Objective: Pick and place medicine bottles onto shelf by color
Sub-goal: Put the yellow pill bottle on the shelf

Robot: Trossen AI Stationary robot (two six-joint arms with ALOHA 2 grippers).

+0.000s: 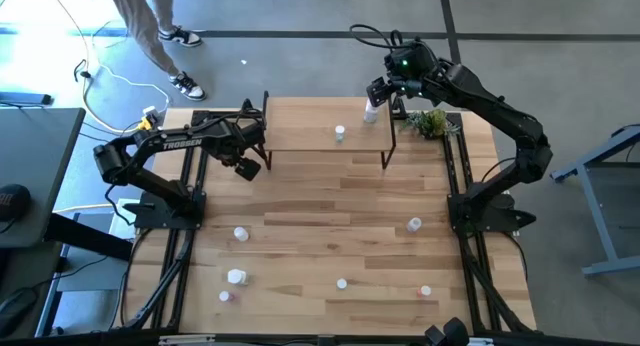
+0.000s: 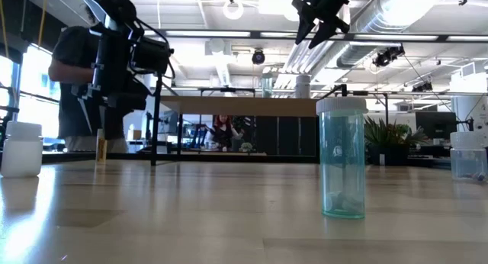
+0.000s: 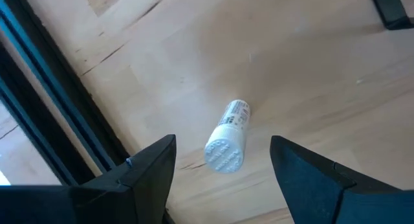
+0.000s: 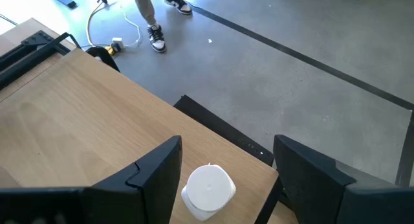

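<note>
My left gripper [image 1: 250, 168] hangs open over the table by the shelf's [image 1: 300, 126] left end. In its wrist view, a small white-capped bottle [image 3: 228, 141] stands upright on the tabletop below, between the two fingers and apart from them. My right gripper [image 1: 376, 98] is open above the shelf's far right corner, its fingers on either side of a white-capped bottle [image 4: 208, 188] that stands upright on the board. Another small bottle [image 1: 340, 133] stands mid-shelf. Several more bottles stand on the near table, including a teal one [image 2: 341, 157].
Loose bottles [image 1: 241, 233] [image 1: 414, 224] [image 1: 342, 283] are scattered over the near half of the table. A small green plant [image 1: 432, 123] sits just right of the shelf. A person's legs [image 1: 165, 31] show on the floor beyond the far left corner.
</note>
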